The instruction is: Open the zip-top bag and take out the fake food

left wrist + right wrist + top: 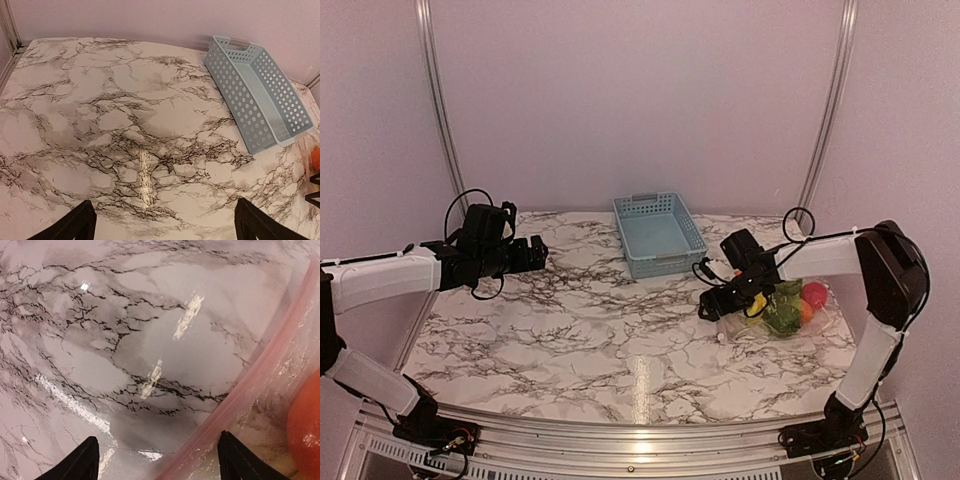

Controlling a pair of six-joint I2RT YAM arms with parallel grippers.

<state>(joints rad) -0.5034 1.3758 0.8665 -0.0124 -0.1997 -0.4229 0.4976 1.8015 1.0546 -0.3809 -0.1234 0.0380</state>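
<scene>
In the top view the zip-top bag [798, 322] lies flat on the counter [570, 330] toward its 3 o'clock edge, with the fake food [785, 308] inside: a pink-red fruit [813, 293], a green piece [781, 314] and a bit of yellow [757, 304]. The right tool [712, 303] sits low at the bag's 9 o'clock end, so the bag stretches away from it toward 3 o'clock.

In the right wrist view that tool [157, 465] is released and its fingers [75, 462] stand apart. The bag's pinkish edge [260, 390] runs up from between them toward 1 o'clock, with an orange-red toy [307, 432] at 4 o'clock.

The left tool [535, 253] hangs over the counter's 9 o'clock side, well apart from the bag, released and spread wide. A light blue basket [660, 235] stands at 12 o'clock.
</scene>
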